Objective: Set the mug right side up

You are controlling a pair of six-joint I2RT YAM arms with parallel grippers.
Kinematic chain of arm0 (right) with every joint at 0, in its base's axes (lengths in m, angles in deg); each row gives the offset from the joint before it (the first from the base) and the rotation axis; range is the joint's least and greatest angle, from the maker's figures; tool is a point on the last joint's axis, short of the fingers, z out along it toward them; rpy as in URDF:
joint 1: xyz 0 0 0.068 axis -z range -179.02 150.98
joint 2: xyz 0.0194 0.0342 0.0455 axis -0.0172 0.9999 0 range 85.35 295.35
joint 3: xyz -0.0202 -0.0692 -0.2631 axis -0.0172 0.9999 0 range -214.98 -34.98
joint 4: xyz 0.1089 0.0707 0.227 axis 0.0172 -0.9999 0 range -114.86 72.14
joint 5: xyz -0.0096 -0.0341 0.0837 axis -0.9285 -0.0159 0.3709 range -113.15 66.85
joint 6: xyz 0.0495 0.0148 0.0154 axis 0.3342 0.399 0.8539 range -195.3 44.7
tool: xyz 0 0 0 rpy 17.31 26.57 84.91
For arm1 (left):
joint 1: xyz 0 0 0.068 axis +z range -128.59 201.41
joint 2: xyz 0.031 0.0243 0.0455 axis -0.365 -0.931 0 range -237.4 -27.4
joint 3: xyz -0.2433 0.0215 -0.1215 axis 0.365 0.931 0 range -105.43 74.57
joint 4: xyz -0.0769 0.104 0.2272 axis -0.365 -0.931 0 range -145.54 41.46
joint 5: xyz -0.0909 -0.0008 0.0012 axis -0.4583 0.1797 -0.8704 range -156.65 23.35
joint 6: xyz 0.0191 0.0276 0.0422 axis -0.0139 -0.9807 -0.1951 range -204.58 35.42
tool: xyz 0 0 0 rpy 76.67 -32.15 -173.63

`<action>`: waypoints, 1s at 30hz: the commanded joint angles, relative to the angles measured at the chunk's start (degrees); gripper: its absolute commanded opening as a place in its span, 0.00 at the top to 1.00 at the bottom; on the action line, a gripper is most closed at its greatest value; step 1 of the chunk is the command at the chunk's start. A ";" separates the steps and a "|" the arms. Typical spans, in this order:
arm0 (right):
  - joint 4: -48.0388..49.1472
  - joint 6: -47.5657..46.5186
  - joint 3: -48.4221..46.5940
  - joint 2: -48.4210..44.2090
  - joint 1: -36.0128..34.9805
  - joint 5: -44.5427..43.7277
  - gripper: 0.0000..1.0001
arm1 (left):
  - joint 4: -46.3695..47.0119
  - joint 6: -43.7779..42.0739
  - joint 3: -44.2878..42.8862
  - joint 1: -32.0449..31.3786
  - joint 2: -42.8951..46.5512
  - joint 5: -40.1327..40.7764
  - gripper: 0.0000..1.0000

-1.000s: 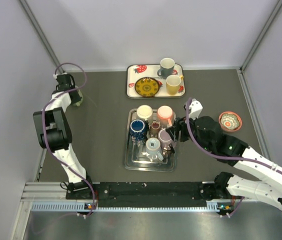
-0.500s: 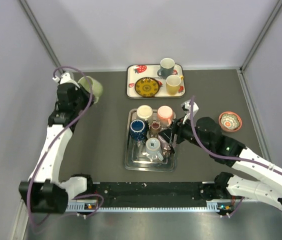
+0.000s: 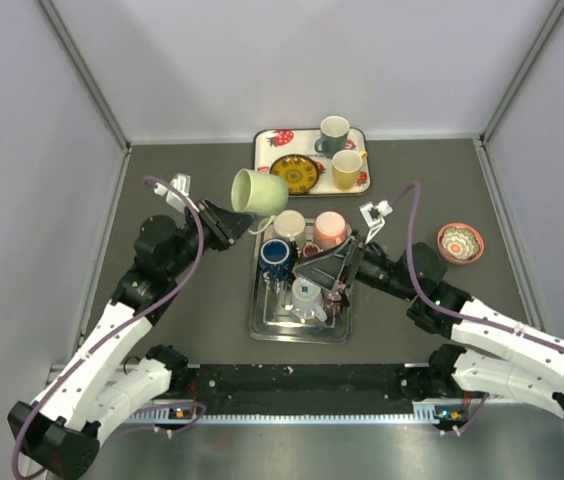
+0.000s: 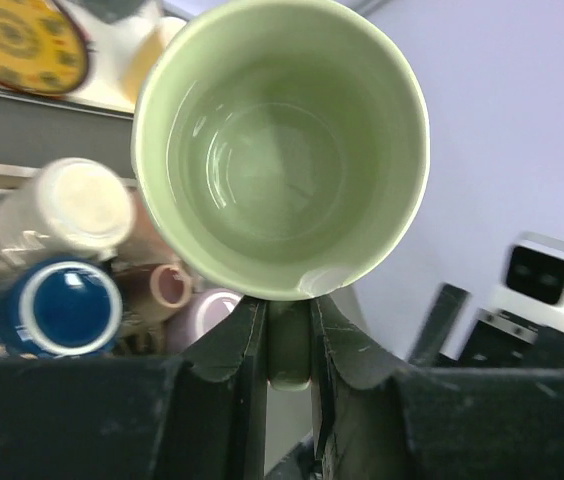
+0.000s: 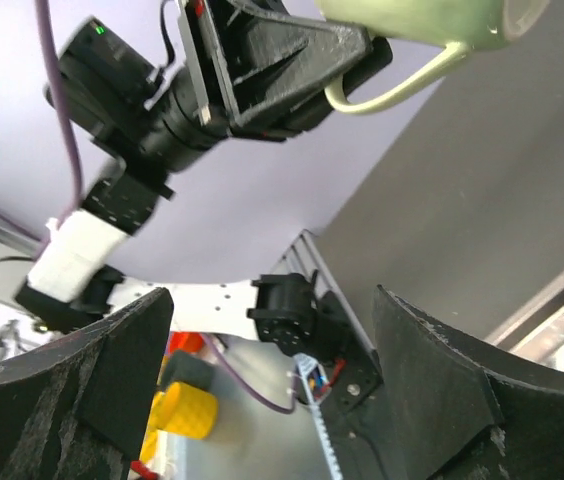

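- The green mug (image 3: 259, 190) is held off the table at upper centre of the overhead view, just above the upper left corner of the metal tray (image 3: 262, 325).
- It is not upright. It lies roughly on its side, mouth turned to the left of the frame, toward the wrist that carries it.
- In the left wrist view the mouth of the mug fills the upper centre. The inside is glossy and holds nothing. The handle points down to the lower centre of that frame.
- The left gripper (image 3: 238, 222) is clenched on the handle. Its two fingers (image 4: 245, 340) press on either side of the handle loop.
- The right gripper (image 3: 324, 270) is at centre frame in the overhead view, over the right half of the metal tray. It is released: in the right wrist view the jaws stand wide apart at the lower corners with nothing between them. It does not touch the cups below.
- The metal tray is crowded. It holds a blue mug (image 3: 275, 255) at left, a cream mug (image 3: 289, 225) and a pink mug (image 3: 330, 228) along the upper edge, and a pale mug (image 3: 307, 292) near the middle.
- The strawberry tray (image 3: 262, 160) sits at top centre, apart from the metal tray. It carries a yellow plate (image 3: 294, 173), a grey mug (image 3: 333, 131) and a yellow mug (image 3: 346, 168), both mugs mouth up.
- A patterned bowl (image 3: 460, 242) stands on the table at the right, well apart from both trays.
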 commanded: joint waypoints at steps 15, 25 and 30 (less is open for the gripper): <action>19.74 7.83 -3.32 9.06 0.74 1.80 0.23 | 29.01 11.13 5.20 -11.36 5.17 -7.19 1.00; 23.71 10.39 -3.06 9.06 5.05 3.55 0.31 | 30.42 13.59 5.63 -12.95 4.82 -9.56 1.00; 25.82 11.35 -3.23 9.94 5.93 4.78 0.37 | 29.98 14.65 4.94 -14.79 3.50 -10.53 1.00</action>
